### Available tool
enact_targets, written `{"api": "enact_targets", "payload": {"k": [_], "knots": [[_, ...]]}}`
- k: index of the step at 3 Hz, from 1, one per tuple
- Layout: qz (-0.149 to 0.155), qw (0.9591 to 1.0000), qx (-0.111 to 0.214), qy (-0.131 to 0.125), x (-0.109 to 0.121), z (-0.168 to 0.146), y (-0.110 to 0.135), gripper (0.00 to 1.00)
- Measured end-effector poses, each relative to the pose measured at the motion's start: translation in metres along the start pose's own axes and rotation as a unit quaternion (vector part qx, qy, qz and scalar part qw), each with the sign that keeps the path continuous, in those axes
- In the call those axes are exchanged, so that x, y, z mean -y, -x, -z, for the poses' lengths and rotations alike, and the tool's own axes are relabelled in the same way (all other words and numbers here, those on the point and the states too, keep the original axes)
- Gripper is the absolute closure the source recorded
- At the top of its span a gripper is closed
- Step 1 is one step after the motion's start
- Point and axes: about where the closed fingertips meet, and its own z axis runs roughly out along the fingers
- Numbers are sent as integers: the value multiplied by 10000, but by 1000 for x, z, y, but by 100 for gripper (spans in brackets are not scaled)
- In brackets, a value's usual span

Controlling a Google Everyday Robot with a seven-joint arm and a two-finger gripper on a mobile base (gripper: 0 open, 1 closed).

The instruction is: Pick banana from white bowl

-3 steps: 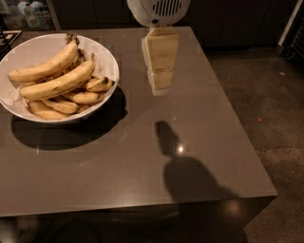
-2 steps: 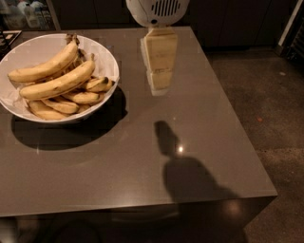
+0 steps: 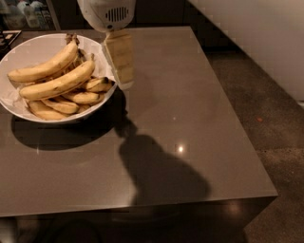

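One gripper (image 3: 123,79) is seen hanging from the white arm housing (image 3: 107,12) at the top of the view, pointed downward over the right rim of the white bowl (image 3: 19,50). Nothing is seen held in it, and whether it is open or closed cannot be told from this angle. From the gripper, the bananas (image 3: 57,83) are found at about 9 o'clock, piled in the bowl, with a small banana (image 3: 97,84) lying just beside the gripper's tip. The two large top bananas are laid with their long axes running from 8 o'clock to 2 o'clock, stems toward 2 o'clock near the far rim. The bowl is set on the left part of the grey-brown table (image 3: 199,109), and the arm's shadow (image 3: 156,175) is cast toward 6 o'clock. A short shift toward 9 o'clock and a descent are judged to be needed, with the grasp set across that long axis. Compared with a second ago, the gap between gripper and bowl has been closed: the gripper was then well clear of the rim, at 3 o'clock from the bowl, and the rim is now overlapped. The view has not been shifted, but a pale shape (image 3: 256,38) is now shown at the upper right.
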Motion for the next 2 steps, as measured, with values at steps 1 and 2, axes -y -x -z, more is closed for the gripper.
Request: {"api": "enact_targets", "payload": {"k": [1, 2], "knots": [[51, 10000, 34, -43, 4, -1, 4, 0], [-79, 10000, 18, -43, 7, -9, 5, 0]]}}
